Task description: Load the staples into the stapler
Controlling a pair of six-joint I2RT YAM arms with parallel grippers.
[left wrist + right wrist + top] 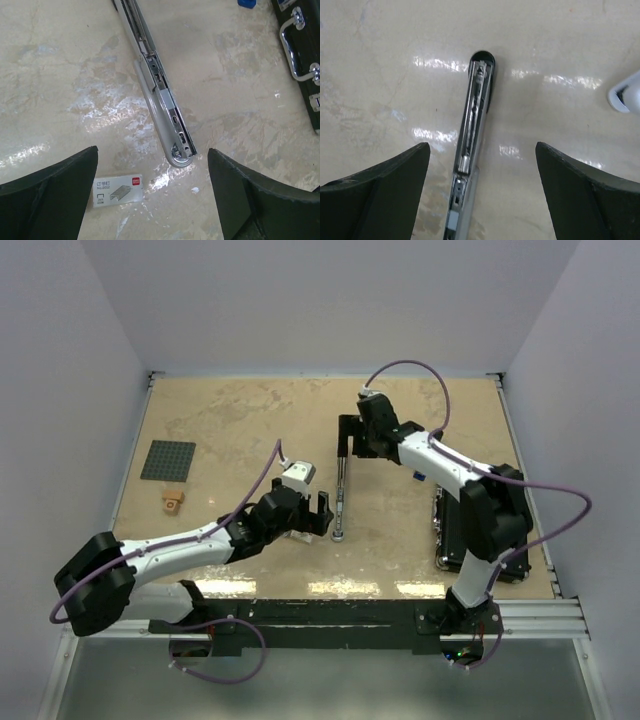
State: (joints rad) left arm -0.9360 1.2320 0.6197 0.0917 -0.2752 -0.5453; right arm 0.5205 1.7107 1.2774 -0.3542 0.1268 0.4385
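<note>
Stapler (160, 100) opened out flat on bench (60, 75), silver channel exposed. Small white staples box (117, 190) lies flat just beside its rounded end.

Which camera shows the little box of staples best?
The left wrist view. There the staple box lies flat on the table, close up, its label and red mark showing. The top view has it mostly hidden by the left arm. The right wrist view misses it.

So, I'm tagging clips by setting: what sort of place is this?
Probably a lab robot cell: a tan table boxed in by pale walls, with left arm and right arm bolted to a metal rail.
</note>
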